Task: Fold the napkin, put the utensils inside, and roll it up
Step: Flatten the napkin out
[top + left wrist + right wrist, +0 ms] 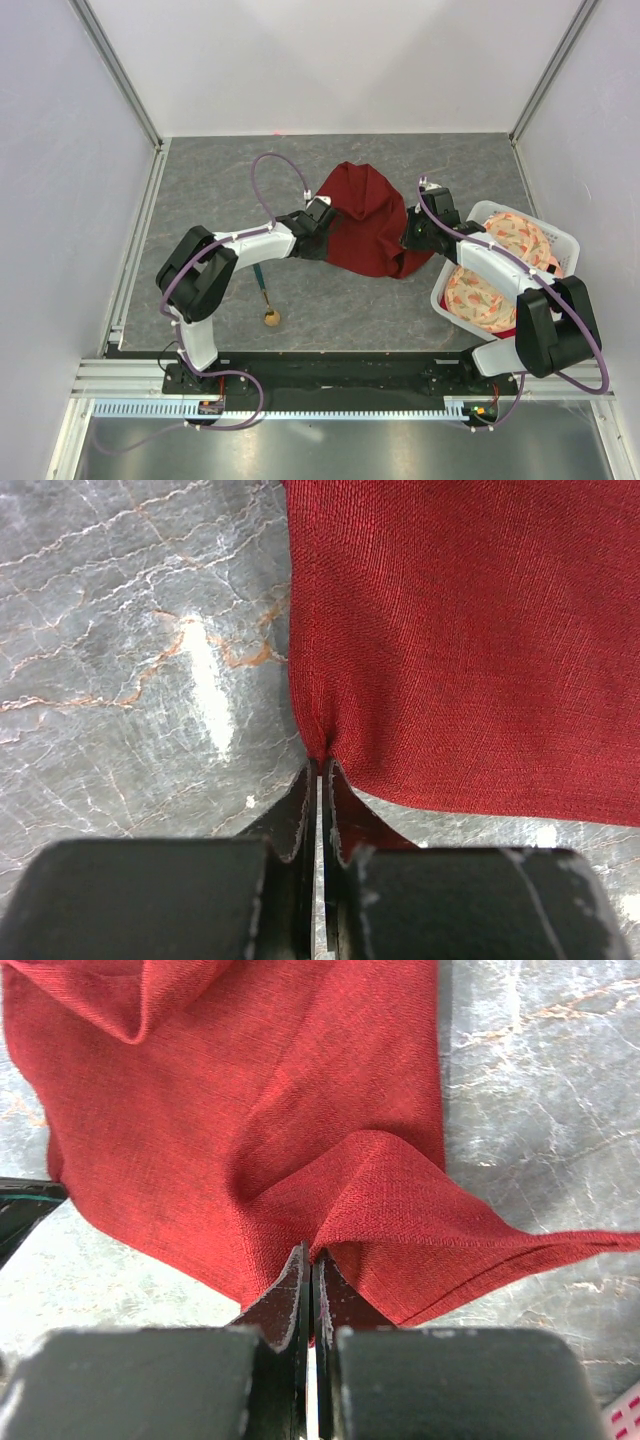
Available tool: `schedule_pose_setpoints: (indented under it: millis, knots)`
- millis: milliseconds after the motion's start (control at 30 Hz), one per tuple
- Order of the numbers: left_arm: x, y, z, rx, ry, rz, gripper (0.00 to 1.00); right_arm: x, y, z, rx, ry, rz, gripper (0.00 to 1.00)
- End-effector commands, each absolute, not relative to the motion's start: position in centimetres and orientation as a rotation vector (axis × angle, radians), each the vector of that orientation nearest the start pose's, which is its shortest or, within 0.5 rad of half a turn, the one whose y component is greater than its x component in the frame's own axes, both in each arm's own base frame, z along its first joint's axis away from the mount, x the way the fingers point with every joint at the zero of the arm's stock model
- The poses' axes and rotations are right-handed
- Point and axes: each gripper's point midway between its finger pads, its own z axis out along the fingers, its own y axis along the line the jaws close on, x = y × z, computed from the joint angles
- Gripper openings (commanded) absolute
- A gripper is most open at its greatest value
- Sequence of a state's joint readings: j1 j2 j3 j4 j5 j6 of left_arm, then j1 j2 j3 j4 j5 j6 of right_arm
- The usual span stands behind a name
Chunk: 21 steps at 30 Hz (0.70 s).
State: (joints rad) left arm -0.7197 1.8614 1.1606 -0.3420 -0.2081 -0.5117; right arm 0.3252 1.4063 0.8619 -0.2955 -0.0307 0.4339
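The dark red napkin (365, 222) lies bunched on the grey table between both arms. My left gripper (320, 222) is shut on the napkin's left edge; in the left wrist view the cloth (470, 640) is pinched at the gripper's tips (320, 767). My right gripper (412, 232) is shut on the napkin's right edge; in the right wrist view the cloth (250, 1130) folds up at the gripper's tips (312, 1257). The small spoon (266, 298), with dark green handle and gold bowl, lies on the table near the left arm, apart from the napkin.
A white basket (552, 240) at the right holds the peach-and-cream floral cloth (495, 270). White walls and metal rails enclose the table. My right arm reaches past the basket's left side.
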Motion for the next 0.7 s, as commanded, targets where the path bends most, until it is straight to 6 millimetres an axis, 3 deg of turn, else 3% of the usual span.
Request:
schedule_pose_setpoints:
  millis: [0,133,167,267,300,333,400,433,500,533,633,667]
  knots:
    - [34.0,-26.1,3.4,0.126,2.539,-0.229,0.02,33.7,15.2,10.4,0.072,2.383,0.46,0.0]
    - [37.2,-23.3,8.4,0.006,2.424,-0.311,0.02,34.2,17.1,12.0,0.004,2.351,0.473,0.0]
    - [38.3,-21.4,11.0,-0.055,2.365,-0.338,0.02,34.6,17.7,12.8,-0.01,2.333,0.481,0.0]
    - [39.7,-17.3,15.1,-0.141,2.273,-0.407,0.02,34.4,19.9,13.8,-0.059,2.311,0.495,0.0]
    - [39.9,-16.3,15.9,-0.153,2.259,-0.419,0.02,34.0,20.9,13.8,-0.087,2.312,0.504,0.0]
    - [40.5,-13.9,16.4,-0.191,2.247,-0.402,0.02,33.7,21.4,13.7,-0.095,2.317,0.511,0.0]
    - [40.1,-12.6,17.1,-0.186,2.271,-0.431,0.02,32.7,22.7,13.3,-0.114,2.336,0.543,0.01]
    - [40.3,-10.9,17.2,-0.189,2.276,-0.399,0.02,32.2,23.2,13.1,-0.127,2.346,0.564,0.1]
    - [40.0,-9.4,17.1,-0.17,2.313,-0.377,0.02,30.7,24.0,12.9,-0.15,2.369,0.608,0.22]
    - [39.8,-9.2,17.3,-0.158,2.321,-0.389,0.02,30.0,24.0,13.2,-0.153,2.366,0.626,0.37]
    - [39.5,-8.0,16.9,-0.139,2.351,-0.363,0.02,28.6,23.0,13.8,-0.121,2.355,0.63,0.64]
    - [39.5,-7.7,16.7,-0.139,2.353,-0.349,0.02,28.5,22.6,14.0,-0.116,2.346,0.621,0.69]
